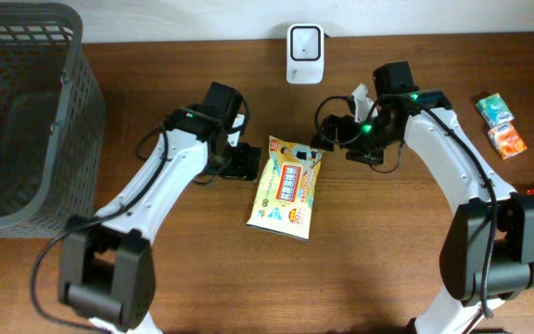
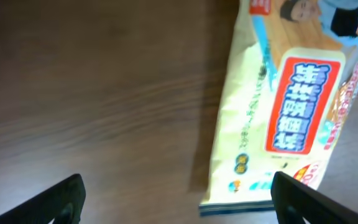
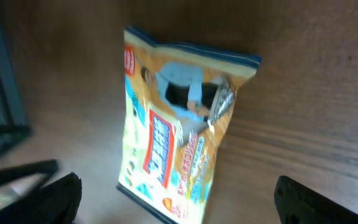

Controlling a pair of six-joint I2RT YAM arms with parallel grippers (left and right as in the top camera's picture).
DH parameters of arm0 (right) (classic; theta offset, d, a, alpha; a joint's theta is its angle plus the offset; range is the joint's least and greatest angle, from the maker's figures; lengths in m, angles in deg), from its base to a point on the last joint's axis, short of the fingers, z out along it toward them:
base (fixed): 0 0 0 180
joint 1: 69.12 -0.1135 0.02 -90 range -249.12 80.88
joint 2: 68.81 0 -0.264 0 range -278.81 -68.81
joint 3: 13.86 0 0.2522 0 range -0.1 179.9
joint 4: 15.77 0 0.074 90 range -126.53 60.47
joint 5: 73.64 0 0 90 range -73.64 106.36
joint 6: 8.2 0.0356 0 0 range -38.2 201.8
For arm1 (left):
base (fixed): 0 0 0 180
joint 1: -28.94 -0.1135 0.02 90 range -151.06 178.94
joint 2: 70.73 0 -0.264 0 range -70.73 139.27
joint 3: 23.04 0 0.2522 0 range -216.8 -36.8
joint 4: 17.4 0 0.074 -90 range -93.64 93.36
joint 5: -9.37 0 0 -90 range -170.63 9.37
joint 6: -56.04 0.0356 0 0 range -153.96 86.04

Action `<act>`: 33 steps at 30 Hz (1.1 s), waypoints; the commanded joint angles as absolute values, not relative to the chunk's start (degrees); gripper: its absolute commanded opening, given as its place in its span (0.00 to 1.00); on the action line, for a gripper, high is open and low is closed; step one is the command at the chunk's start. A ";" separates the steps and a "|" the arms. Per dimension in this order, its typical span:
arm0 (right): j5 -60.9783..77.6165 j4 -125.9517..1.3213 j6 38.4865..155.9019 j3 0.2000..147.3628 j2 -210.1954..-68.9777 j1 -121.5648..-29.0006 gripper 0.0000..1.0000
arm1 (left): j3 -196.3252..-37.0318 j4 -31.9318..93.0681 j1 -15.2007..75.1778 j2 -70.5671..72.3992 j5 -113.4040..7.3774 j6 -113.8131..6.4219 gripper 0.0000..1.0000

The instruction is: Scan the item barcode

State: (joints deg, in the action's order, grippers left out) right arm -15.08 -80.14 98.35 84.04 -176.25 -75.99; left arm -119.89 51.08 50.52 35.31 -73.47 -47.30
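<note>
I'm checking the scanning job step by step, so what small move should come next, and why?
Probably move the left gripper onto the packet and close on its edge. The packet lies flat on the table with the right gripper open too, and the scanner stands beyond it, so it likely needs lifting first.

Even light overhead, soft wrist views

The overhead view is bright and sharp, with only faint, soft shadows on the table (image 1: 378, 278). Both wrist views are blurred, perhaps from motion. In the left one the print on the snack bag (image 2: 291, 106) smears and a pale sheen washes the wood at lower left. In the right one the bag's foil glints and the dark end effector fingers (image 3: 316, 199) lose their edges.
</note>
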 commanded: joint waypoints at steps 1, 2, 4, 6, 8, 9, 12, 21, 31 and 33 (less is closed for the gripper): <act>-14.47 -77.34 102.05 83.69 -176.01 -76.23 0.99 | -120.09 49.29 50.65 41.21 -66.00 -47.35 0.95; -14.47 -76.95 102.05 83.69 -176.01 -76.23 0.99 | -120.09 48.81 50.65 42.48 -64.53 -47.13 0.94; -14.23 -76.55 102.02 83.69 -176.01 -76.23 0.99 | -120.09 47.74 50.65 45.47 -60.12 -45.84 0.94; -12.08 -76.69 102.00 83.67 -176.01 -76.34 0.99 | -120.09 47.10 50.70 47.09 -56.38 -43.56 0.94; -8.81 -77.30 102.00 83.67 -176.01 -76.78 0.99 | -120.09 46.86 50.70 48.27 -55.09 -43.08 0.95; -6.31 -77.71 102.00 83.67 -176.01 -77.24 0.99 | -120.09 46.82 50.70 48.68 -55.09 -43.08 0.95; -5.42 -77.93 102.00 83.67 -176.03 -77.87 0.98 | -120.09 46.80 50.79 49.34 -54.87 -43.08 0.95; -5.42 -77.87 102.00 83.67 -176.03 -78.18 0.99 | -120.09 46.32 52.88 50.48 -52.99 -43.32 0.86; -5.42 -77.89 102.00 83.67 -176.01 -78.16 0.99 | -120.09 44.11 56.05 50.80 -50.78 -43.76 0.22; -5.40 -77.89 102.00 83.67 -176.03 -78.16 0.99 | -120.11 44.11 56.07 50.80 -49.28 -43.76 0.05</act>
